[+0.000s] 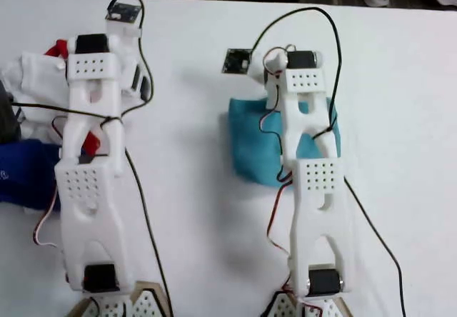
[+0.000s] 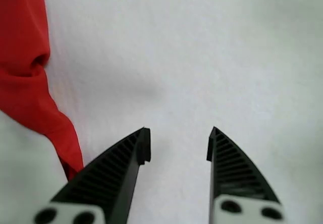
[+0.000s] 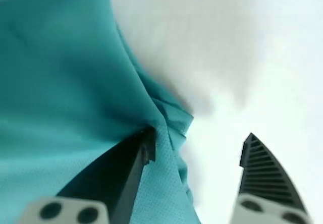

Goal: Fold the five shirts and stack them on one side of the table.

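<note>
Bright diffuse light; table (image 1: 400,60) glares near-white; soft, faint grey shadows across it in every view.

Both arms were white printed plastic with dotted perforated panels and black servo blocks. The left arm (image 1: 86,188) carried black cable plus red-and-white wires; the right arm (image 1: 318,181) had a black cable looping out over the table (image 1: 200,245). The left gripper (image 2: 176,143) and right gripper (image 3: 199,151) had black, ribbed, tapering fingers (image 2: 123,168) on white mounts with paired screw holes.
</note>
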{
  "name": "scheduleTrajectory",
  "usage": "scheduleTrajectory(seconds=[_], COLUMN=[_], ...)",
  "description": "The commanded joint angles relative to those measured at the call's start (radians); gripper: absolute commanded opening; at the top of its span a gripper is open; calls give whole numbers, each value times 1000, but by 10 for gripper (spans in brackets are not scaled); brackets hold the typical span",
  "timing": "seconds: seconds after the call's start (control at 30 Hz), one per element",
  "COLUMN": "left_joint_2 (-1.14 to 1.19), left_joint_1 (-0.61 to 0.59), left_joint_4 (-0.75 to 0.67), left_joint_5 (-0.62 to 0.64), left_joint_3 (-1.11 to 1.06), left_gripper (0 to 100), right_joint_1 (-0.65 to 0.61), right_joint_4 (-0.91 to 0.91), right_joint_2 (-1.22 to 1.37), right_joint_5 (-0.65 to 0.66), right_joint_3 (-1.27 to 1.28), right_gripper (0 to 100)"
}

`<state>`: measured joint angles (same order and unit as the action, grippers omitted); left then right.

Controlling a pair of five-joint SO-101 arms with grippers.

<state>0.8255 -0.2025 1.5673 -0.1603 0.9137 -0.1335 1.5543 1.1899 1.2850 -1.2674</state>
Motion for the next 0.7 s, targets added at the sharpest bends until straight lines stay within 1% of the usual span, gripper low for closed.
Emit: scheduleTrajectory(seconds=[0.0,0.3,0.37,0.43,0.67], left_joint_2=[-71,-71,-71,-71,-71], left_joint_1=[8,8,8,8,8], left_joint_4=[-9,-9,-9,-9,-9], left_joint_5=[-5,-5,-5,-5,-5], left_joint_3=[2,2,2,2,2], left_gripper=[210,210,210,210,210], right_joint_1=[-12,-30,-31,-41,-36], right_joint_4=[-18,-8,50,153,157], right_joint_2=[33,84,81,70,35], right_joint_5=[0,0,0,0,-20], right_joint_3=[-38,-38,-40,-31,48], right_gripper=[280,282,282,283,279])
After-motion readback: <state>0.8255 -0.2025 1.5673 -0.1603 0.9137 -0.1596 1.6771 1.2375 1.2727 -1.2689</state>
